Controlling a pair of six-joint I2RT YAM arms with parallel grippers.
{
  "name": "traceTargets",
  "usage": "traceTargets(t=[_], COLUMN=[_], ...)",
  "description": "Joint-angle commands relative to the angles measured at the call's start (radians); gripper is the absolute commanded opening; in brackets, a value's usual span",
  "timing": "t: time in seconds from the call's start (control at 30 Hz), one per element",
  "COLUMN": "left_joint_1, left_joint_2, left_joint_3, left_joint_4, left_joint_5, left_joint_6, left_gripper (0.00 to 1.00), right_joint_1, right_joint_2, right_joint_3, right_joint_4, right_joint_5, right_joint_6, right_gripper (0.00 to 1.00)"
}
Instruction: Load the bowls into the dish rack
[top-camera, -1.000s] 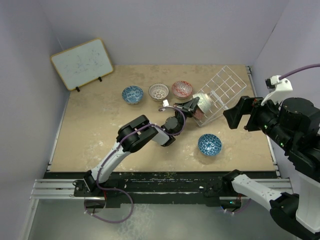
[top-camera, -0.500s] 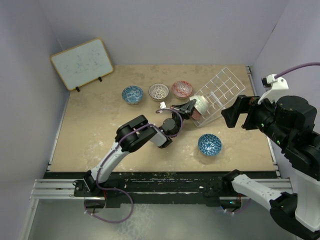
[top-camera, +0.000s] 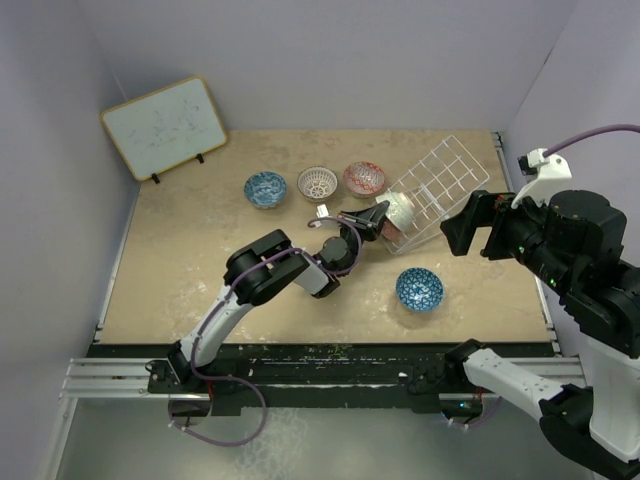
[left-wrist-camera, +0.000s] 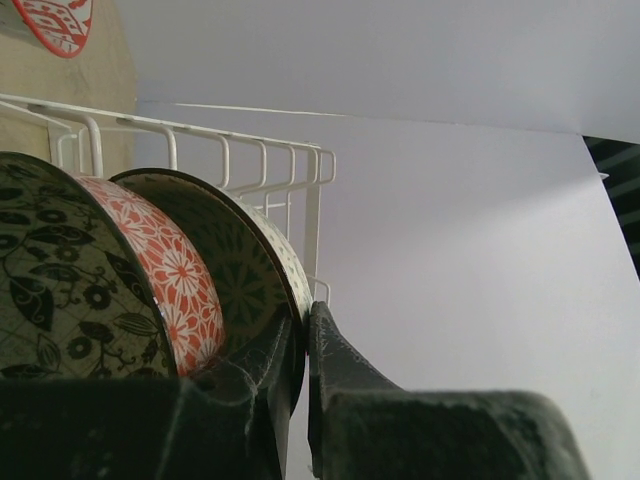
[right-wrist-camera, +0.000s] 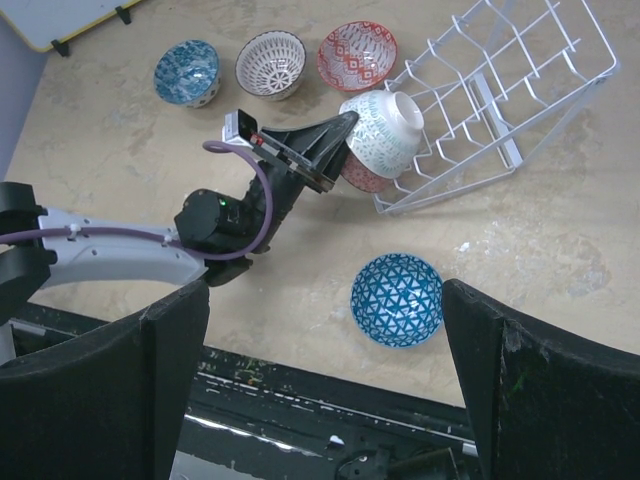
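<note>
The white wire dish rack (top-camera: 440, 185) lies askew at the back right. At its near end stand two bowls on edge: a red one with a grey-black inside and a pale green-white one (left-wrist-camera: 245, 260). My left gripper (left-wrist-camera: 303, 325) is shut on the rim of the pale green-white bowl (top-camera: 400, 211); in the top view the left gripper (top-camera: 377, 216) is level with the rack's end. A blue triangle-patterned bowl (right-wrist-camera: 397, 299) sits on the table below my right gripper (right-wrist-camera: 325, 295), which hangs open and empty. The right gripper (top-camera: 470, 228) is high up beside the rack.
Three more bowls line up behind the left arm: blue (top-camera: 265, 188), white-lattice (top-camera: 318, 183) and red (top-camera: 363, 178). A wood-framed whiteboard (top-camera: 164, 127) leans at the back left. Purple walls close in the table on the left, back and right.
The left arm's elbow has swung a little to the left while its gripper stays on the bowl at the rack. The right gripper has drifted slightly left.
</note>
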Motion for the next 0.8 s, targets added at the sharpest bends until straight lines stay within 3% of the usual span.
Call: traceTargets(t=[0.0, 0.27, 0.77], left_joint_1=[0.008, 0.015, 0.032], left_joint_2=[-0.111, -0.172, -0.251], left_joint_3=[-0.019, -0.055, -0.136], left_joint_4=[0.021, -0.108, -0.227], left_joint_5=[0.019, 0.063, 0.108], left_joint_6=[-0.025, -0.045, -0.033], left_gripper=[0.12, 0.18, 0.53], right_joint_1=[-0.002, -0.003, -0.003], right_joint_2=[-0.005, -0.009, -0.02], right_joint_3=[-0.005, -0.008, -0.015], right_joint_4=[0.042, 0.042, 0.045], right_joint_5=[-0.019, -0.02, -0.031], right_joint_6=[-0.009, -0.009, 0.001], right_gripper=[1.0, 1.0, 1.0])
